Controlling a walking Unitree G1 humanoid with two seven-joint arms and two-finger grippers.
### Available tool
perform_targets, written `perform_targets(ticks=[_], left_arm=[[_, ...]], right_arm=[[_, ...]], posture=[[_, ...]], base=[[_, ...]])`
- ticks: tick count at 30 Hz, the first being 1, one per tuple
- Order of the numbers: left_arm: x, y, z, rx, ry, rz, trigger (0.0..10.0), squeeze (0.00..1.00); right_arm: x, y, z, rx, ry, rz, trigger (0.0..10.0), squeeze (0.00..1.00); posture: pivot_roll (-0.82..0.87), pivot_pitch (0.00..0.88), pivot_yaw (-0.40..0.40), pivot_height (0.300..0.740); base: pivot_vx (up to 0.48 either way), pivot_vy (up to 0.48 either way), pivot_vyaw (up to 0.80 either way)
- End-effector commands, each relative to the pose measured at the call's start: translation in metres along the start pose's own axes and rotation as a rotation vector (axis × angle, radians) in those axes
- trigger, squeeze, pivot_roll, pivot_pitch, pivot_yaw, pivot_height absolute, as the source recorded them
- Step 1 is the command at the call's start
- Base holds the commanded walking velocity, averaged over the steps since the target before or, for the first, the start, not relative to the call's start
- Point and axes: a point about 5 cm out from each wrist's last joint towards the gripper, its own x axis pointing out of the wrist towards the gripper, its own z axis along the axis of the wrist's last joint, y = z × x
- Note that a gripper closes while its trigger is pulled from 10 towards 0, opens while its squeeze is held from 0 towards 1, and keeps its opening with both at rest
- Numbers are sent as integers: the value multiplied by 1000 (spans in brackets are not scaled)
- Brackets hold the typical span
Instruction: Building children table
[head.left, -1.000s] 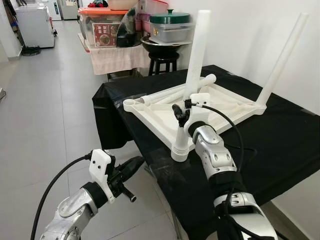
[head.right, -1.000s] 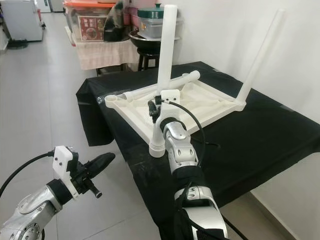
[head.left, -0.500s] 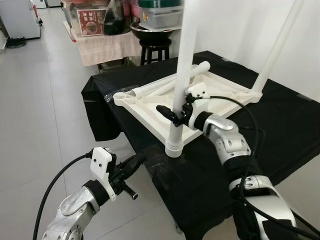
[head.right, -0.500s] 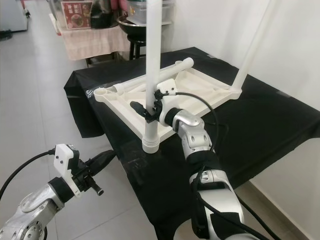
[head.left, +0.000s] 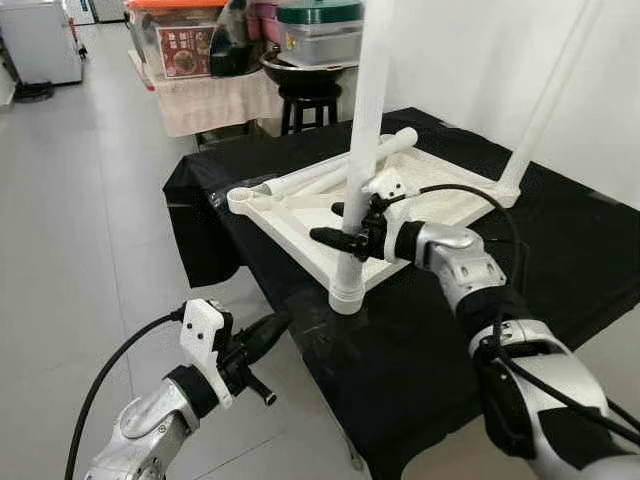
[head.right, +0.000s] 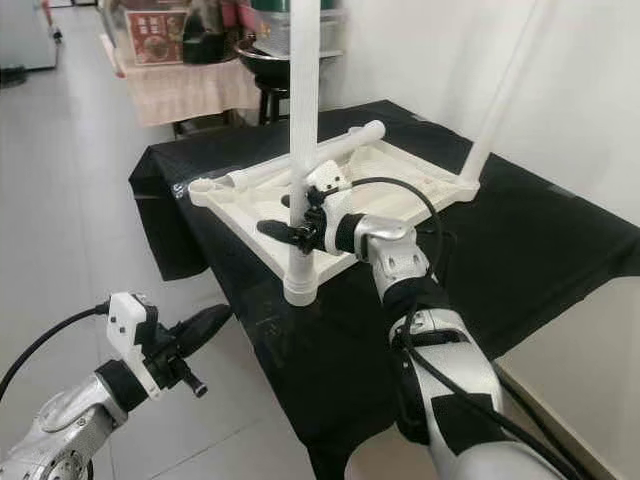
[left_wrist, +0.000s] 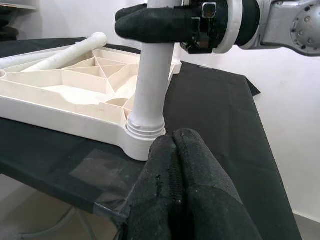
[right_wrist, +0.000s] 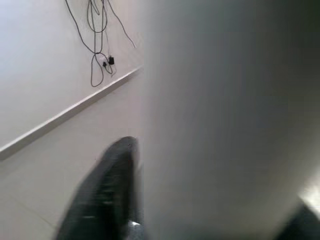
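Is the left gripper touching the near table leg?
No, the left gripper is held beside the table edge, apart from the near leg.

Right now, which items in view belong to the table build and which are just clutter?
Job:
white tabletop, upside down on the black cloth
upright leg in its near corner, right gripper around it
far-corner leg
loose legs lying on the tabletop

Clutter:
storage boxes
black stool

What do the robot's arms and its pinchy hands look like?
Both arms are shiny silver metal with rounded joints. Each ends in a tool, left and right, with two long black padded fingers, a white plastic block at the wrist, and a black cable looping back along the arm.
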Motion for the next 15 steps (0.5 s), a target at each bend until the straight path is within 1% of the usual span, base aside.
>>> perform_targets(ticks=[1, 5, 7, 9, 10, 11, 12, 14, 15], left_arm=[[0, -2, -1, -7, 13, -4, 10000, 0], [-1, -2, -1, -10, 13, -5, 10000, 0], [-1, -2, -1, -11, 13, -5, 10000, 0], [-1, -2, -1, -11, 13, -5, 10000, 0], [-1, -2, -1, -11, 13, -5, 10000, 0], [-1, -2, -1, -11, 13, -5, 10000, 0], [-1, -1, -1, -11, 12, -4, 10000, 0], [-1, -1, -1, -11, 12, -4, 10000, 0], [-1, -1, 0, -11, 12, -3, 10000, 0]], right_arm=[[8, 8, 6, 2, -16, 95, 0, 0], [5, 3, 6, 25, -24, 81, 0, 0], [1, 1, 3, 20, -28, 66, 0, 0], [1, 1, 3, 20, -28, 66, 0, 0], [0, -1, 0, 13, -23, 34, 0, 0], [0, -1, 0, 13, -23, 34, 0, 0], [-2, -3, -4, 4, -15, -23, 0, 0], [-2, -3, -4, 4, -15, -23, 0, 0], [-1, -4, -11, 18, -3, -126, 0, 0]], posture=[[38, 2, -45, 740], [35, 3, -45, 740], [29, 2, -43, 740], [29, 2, -43, 740], [27, 3, -44, 740], [27, 3, -44, 740], [19, 3, -43, 740], [19, 3, -43, 740], [15, 3, -42, 740]], base=[[0, 0, 0], [0, 0, 0], [0, 0, 0], [0, 0, 0], [0, 0, 0], [0, 0, 0], [0, 0, 0], [0, 0, 0], [0, 0, 0]])
